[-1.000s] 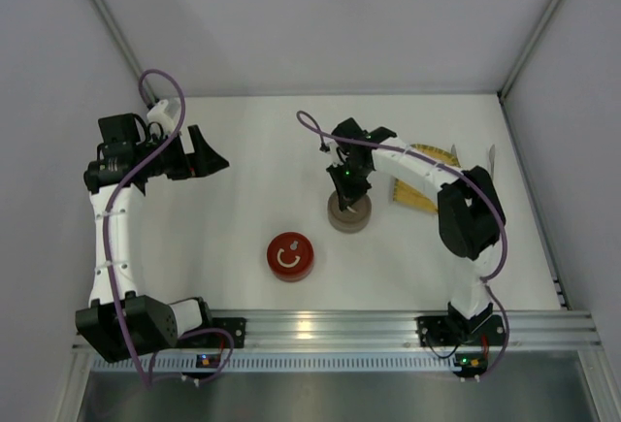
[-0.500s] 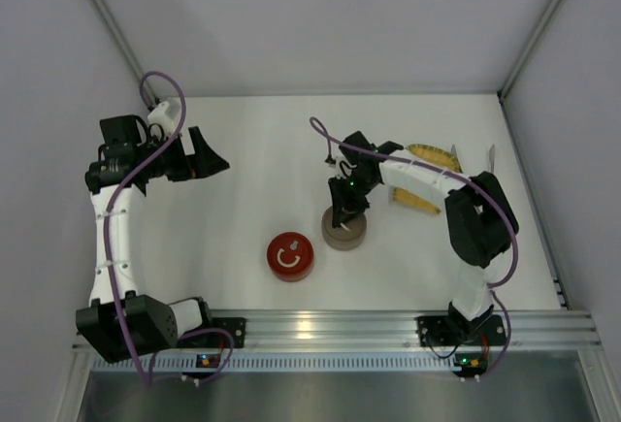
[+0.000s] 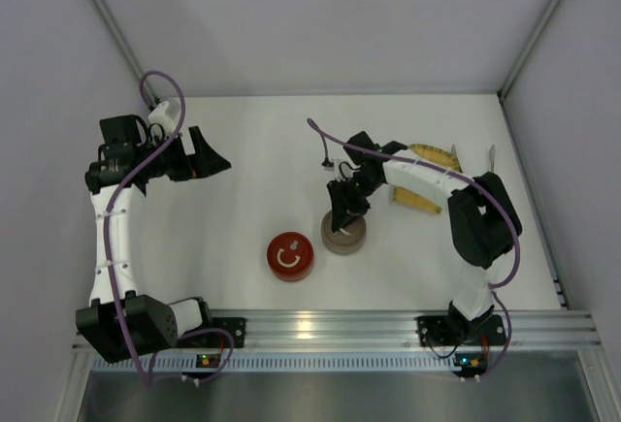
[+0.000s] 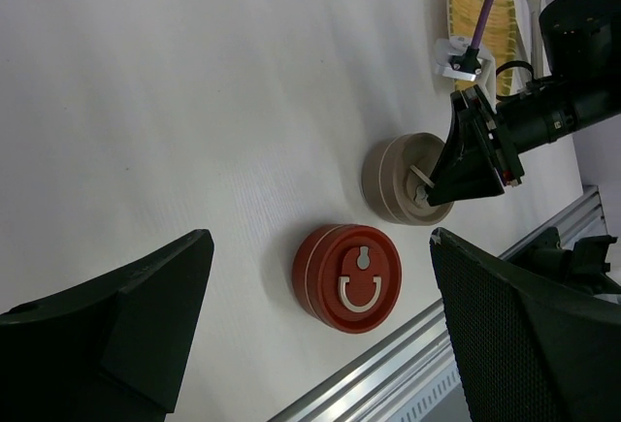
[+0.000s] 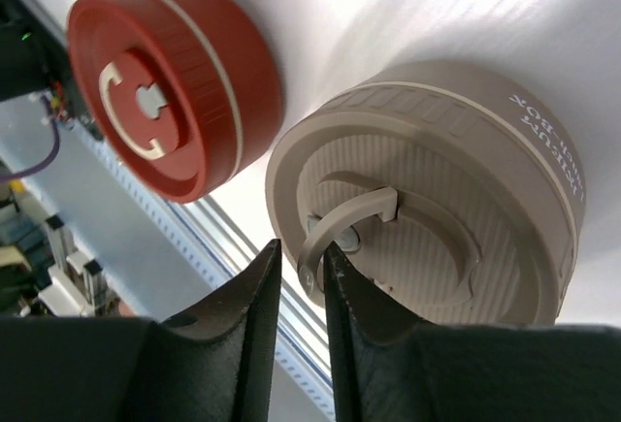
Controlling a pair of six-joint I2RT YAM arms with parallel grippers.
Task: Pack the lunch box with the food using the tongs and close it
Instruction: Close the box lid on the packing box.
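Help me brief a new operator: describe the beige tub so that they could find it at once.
On the white table, look near the middle, ahead of the right arm. Two low round tubs stand close together there; the beige tub is under the right gripper. Unlike the red tub, whose handle lies flat, its thin loop handle stands up.

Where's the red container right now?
Top view: red container sits near the front rail, just left of the beige container under the right tool.
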